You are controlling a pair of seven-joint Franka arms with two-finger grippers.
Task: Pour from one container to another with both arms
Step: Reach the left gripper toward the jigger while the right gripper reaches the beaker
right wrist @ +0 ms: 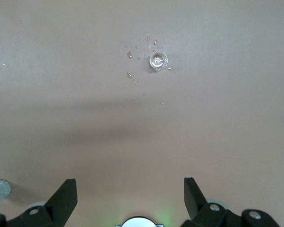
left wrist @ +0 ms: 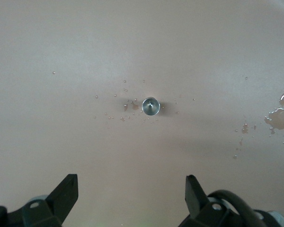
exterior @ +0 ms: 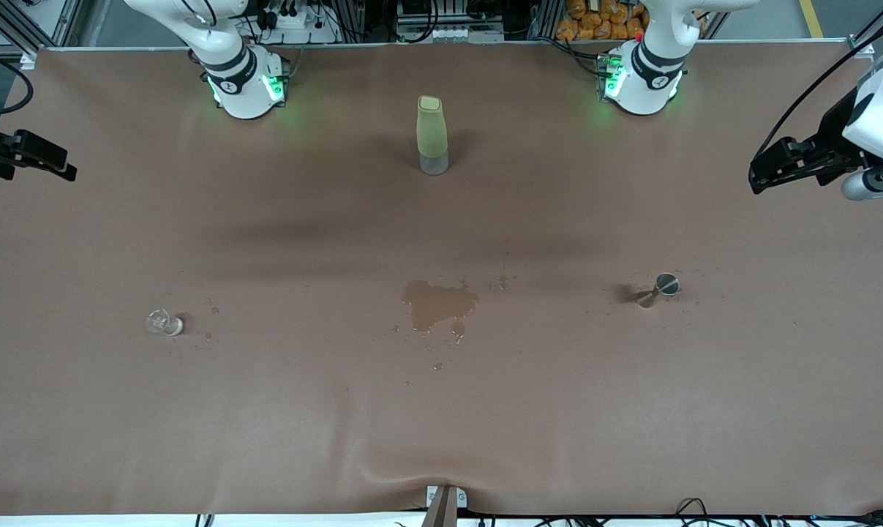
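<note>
Jigger (exterior: 660, 288) stands on the brown table (exterior: 631, 410) toward the left arm's end from the central puddle (exterior: 437, 304), apart from the raised left gripper (left wrist: 131, 194), whose fingers are spread wide. Glass cup (exterior: 163, 322) stands toward the right arm's end from that puddle, clear of the raised right gripper (right wrist: 130, 195), likewise spread and empty

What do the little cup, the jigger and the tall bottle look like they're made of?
The little cup looks like clear glass: you can see the table through it and its rim glints. The jigger looks like polished metal, silvery with bright reflections. The tall bottle has a matte pale-green body, possibly plastic or frosted glass, over a clear base; which of the two I can't tell.
</note>
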